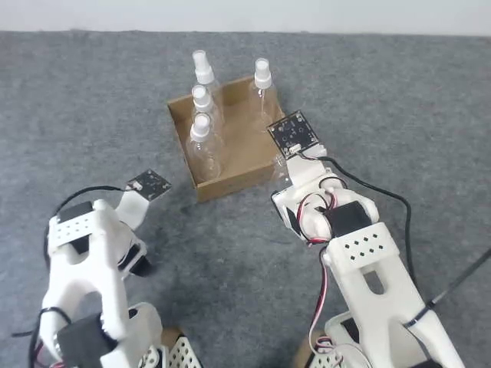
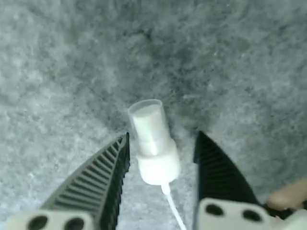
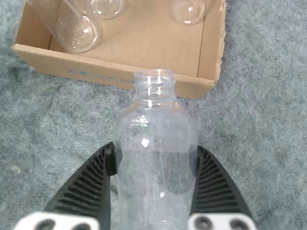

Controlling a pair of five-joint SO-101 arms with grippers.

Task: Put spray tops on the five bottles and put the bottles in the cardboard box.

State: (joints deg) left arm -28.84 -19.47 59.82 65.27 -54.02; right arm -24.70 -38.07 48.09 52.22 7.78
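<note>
While your right gripper (image 3: 154,151) pinches clear plastic bottle (image 3: 156,124) | left gripper (image 2: 162,135) spread round white spray top (image 2: 153,143) | grip collar squarely, carry toward 2 o'clock

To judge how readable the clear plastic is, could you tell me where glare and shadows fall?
Right wrist view: small white glints on the uncapped bottle. Left wrist view: soft dark shadow around the spray top. High view: even light, with faint shadow along the cardboard box.

Grey carpeted table (image 1: 430,92) carries cardboard box (image 1: 230,184) mid-far; spray top (image 2: 153,148) apparently lies on carpet.
</note>
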